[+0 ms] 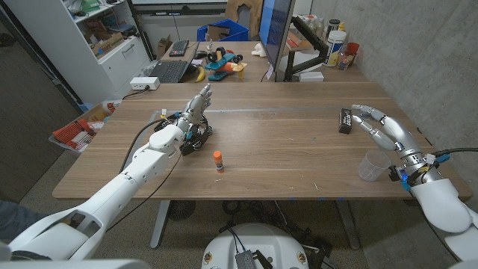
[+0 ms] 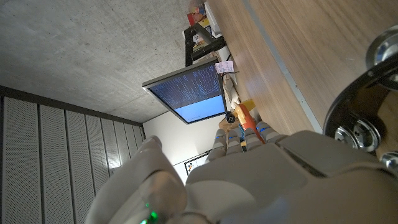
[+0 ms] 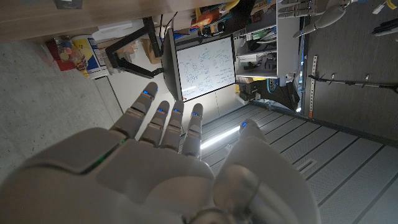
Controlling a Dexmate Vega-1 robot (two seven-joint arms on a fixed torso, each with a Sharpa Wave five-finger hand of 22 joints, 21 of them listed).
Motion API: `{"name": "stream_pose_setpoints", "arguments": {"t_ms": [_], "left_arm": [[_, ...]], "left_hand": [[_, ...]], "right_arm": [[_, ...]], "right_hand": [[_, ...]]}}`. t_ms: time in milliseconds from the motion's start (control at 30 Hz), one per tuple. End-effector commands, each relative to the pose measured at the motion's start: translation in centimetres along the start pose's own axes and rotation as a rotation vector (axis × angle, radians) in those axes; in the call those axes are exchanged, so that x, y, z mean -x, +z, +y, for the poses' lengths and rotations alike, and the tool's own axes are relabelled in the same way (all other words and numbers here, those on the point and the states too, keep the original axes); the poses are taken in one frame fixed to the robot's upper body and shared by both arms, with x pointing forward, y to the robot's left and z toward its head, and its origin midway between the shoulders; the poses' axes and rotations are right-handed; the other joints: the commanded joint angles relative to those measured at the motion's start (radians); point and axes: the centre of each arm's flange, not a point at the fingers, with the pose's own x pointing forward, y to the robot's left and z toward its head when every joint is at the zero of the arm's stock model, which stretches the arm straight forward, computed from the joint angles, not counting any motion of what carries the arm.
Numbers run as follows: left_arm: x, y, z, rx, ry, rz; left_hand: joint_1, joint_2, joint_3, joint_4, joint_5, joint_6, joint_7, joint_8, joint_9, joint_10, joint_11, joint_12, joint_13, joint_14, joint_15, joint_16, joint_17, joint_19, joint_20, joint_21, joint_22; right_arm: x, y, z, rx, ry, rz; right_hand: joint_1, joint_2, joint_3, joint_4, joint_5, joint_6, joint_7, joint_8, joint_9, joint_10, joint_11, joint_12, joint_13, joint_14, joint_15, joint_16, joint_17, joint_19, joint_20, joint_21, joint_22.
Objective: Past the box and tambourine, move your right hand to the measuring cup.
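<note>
The left hand (image 1: 196,106) stands raised above the tambourine (image 1: 196,137), fingers straight and slightly apart, holding nothing. A glue stick (image 1: 218,160) stands mid-table. Far right, the right hand (image 1: 385,128) hovers with spread fingers (empty) between a black box (image 1: 346,120) and the clear measuring cup (image 1: 372,166).

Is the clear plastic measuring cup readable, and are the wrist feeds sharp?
Head view: clear plastic measuring cup is faint, even light. Left wrist view: white left hand close and soft. Right wrist view: white right hand soft, ceiling strip glaring.
</note>
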Motion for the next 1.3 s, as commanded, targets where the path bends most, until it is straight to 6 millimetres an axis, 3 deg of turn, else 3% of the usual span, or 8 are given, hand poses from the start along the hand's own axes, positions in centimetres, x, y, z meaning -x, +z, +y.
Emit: {"name": "stream_pose_setpoints", "arguments": {"t_ms": [33, 1300], "left_arm": [[-0.1, 0.0, 0.3, 0.003, -0.001, -0.009], [0.3, 0.3, 0.4, 0.005, -0.002, -0.030]], "left_hand": [[0.001, 0.008, -0.001, -0.003, -0.004, 0.005, 0.005, 0.005, 0.003, -0.005, -0.001, 0.001, 0.002, -0.006, -0.001, -0.001, 0.003, -0.052, 0.004, -0.004, 0.006], [-0.003, 0.011, -0.005, -0.005, -0.005, 0.015, 0.007, 0.005, 0.003, -0.002, -0.003, 0.002, 0.002, -0.005, -0.001, -0.001, 0.003, -0.048, 0.012, -0.020, 0.006]], "right_arm": [[0.5, 0.1, 0.5, 0.058, 0.015, 0.027], [1.8, -0.4, 1.3, 0.249, 0.036, 0.075]], "right_hand": [[-0.005, -0.002, 0.002, -0.006, 0.008, 0.008, -0.005, 0.006, 0.005, -0.002, -0.003, 0.002, 0.004, 0.006, -0.003, 0.002, 0.001, 0.004, 0.003, -0.004, 0.004], [-0.006, -0.011, -0.001, -0.015, 0.018, 0.021, -0.019, 0.000, 0.004, 0.003, -0.009, -0.003, 0.004, 0.008, -0.005, 0.000, -0.001, -0.004, 0.010, -0.027, 0.004]]}}
